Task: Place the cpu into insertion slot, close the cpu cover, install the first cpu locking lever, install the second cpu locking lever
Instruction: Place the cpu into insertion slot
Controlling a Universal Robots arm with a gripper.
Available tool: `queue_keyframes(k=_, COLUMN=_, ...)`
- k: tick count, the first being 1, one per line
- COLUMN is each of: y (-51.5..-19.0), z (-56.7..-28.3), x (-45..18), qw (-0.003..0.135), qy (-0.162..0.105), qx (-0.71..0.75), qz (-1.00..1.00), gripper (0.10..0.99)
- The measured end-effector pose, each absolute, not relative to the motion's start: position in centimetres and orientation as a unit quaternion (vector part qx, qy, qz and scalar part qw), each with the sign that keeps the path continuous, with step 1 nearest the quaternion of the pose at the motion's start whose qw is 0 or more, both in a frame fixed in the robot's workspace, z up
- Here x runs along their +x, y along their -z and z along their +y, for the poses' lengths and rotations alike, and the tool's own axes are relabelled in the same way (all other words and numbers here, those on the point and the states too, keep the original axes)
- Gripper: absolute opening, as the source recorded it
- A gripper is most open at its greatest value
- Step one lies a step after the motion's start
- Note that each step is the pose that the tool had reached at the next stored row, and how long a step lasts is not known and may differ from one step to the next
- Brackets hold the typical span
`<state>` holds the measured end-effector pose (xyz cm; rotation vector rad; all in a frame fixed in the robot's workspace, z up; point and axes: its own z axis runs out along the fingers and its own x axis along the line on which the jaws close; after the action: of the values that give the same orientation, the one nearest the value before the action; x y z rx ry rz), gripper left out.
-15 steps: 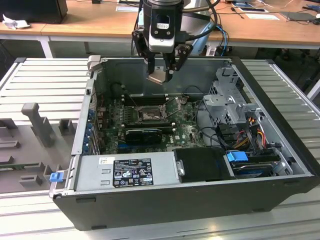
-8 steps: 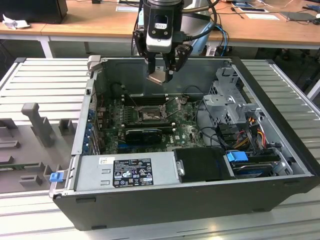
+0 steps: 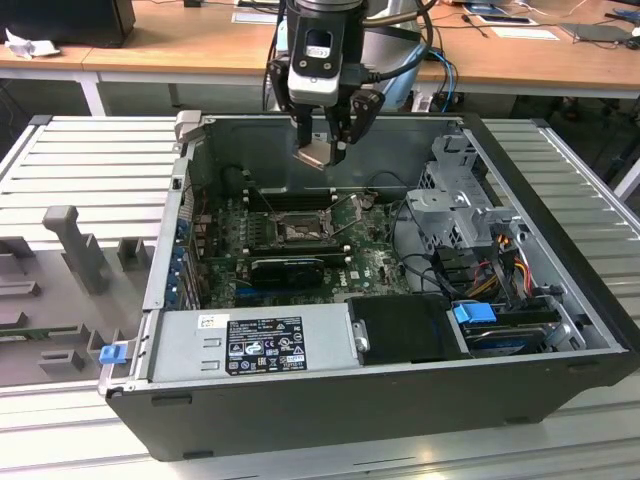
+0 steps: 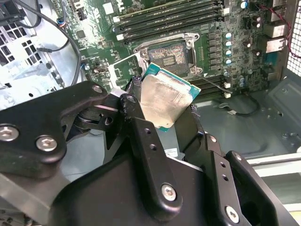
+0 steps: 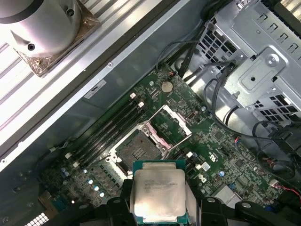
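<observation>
My gripper [image 3: 322, 140] hangs above the open computer case, shut on the cpu [image 3: 317, 153], a flat square chip with a dull silver face. In both wrist views the black fingers [image 4: 134, 106] clamp the cpu [image 4: 164, 101] by two opposite edges. The insertion slot [image 5: 136, 148] lies bare on the green board below, a dark centre inside a silver rim, a clear gap beneath the chip. The cpu cover [image 5: 183, 126], a thin silver frame with a square window, is swung open beside the slot. In the exterior view the slot [image 3: 297, 230] sits below the gripper and a little nearer the case's front.
Long black memory slots [image 3: 288, 199] run behind the socket and a black card [image 3: 290, 267] lies in front of it. A grey power supply [image 3: 255, 345] fills the case's near side. A metal drive cage [image 3: 462, 205] with cables stands at the exterior view's right.
</observation>
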<state>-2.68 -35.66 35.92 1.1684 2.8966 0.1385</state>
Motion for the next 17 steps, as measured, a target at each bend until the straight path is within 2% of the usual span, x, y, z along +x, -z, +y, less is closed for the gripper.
queue_keyframes(k=17, y=-35.89, z=-35.66, x=-2.68, qw=0.010, qy=-0.044, qx=0.426, qz=0.904, gripper=0.525)
